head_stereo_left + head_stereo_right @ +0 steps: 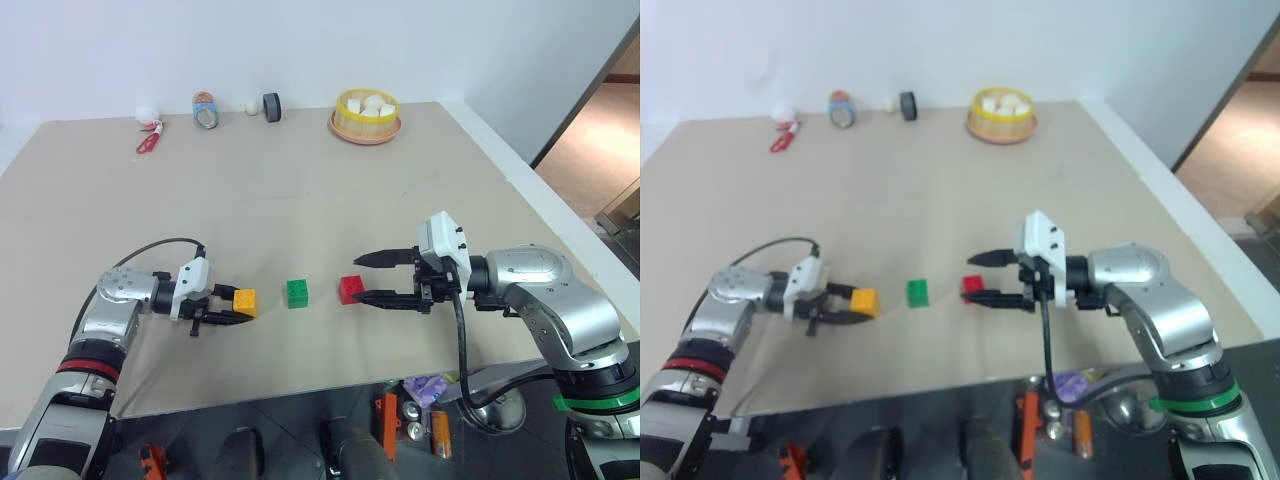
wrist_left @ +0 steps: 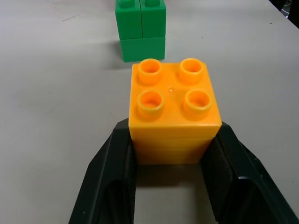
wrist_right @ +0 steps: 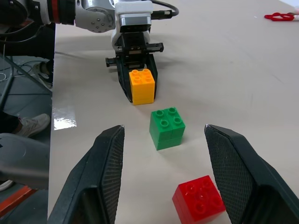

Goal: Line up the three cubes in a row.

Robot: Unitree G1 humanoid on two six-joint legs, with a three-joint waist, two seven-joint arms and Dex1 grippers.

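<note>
Beige tabletop (image 1: 300, 180) runs out ahead of me to a white wall, with a yellow basket of white lumps (image 1: 367, 115) and a few small oddments along the far edge, well apart from my work. Near my edge sit the three studded plastic toy-brick cubes. My left gripper (image 1: 230, 306) is clamped on the yellow-orange studded cube (image 1: 245, 302), one black finger pressed to each side face, studs up, so the brick stays square while I set it in place. Whether it already rests on the table I cannot tell. Just beyond it stands the green studded cube (image 1: 297, 293), apart from the orange one with a gap between them, and past that the red studded cube (image 1: 351, 289). The three already fall roughly along one line across the table, which is why I hold the orange one at this end. My right gripper (image 1: 368, 279) has its fingers spread and empty, the lower fingertip well above the red cube, I judge ready to nudge or steady that end of the row.
</note>
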